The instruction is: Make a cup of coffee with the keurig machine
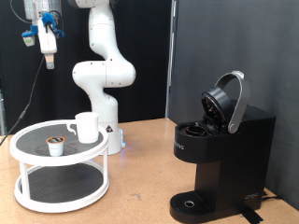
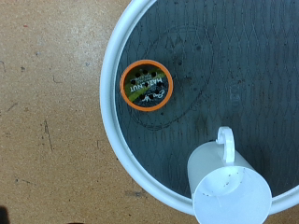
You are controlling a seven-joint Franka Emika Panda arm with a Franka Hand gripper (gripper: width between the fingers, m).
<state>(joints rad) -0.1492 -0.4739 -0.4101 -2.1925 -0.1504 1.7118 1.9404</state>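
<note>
Nearest my exterior camera, the keurig machine (image 1: pixel 217 154) stands at four o'clock, lid raised. At eight o'clock the cup (image 1: pixel 86 127) and a pod (image 1: pixel 56 145) sit on the white stand's (image 1: pixel 28 142) upper tier. My gripper (image 1: pixel 47 33) hangs at eleven o'clock, holding nothing; I cannot tell its opening.

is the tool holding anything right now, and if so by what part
Nothing is held. The tool hangs high above the white stand, where the cup and the pod both sit untouched; the keurig machine has its lid up.
</note>
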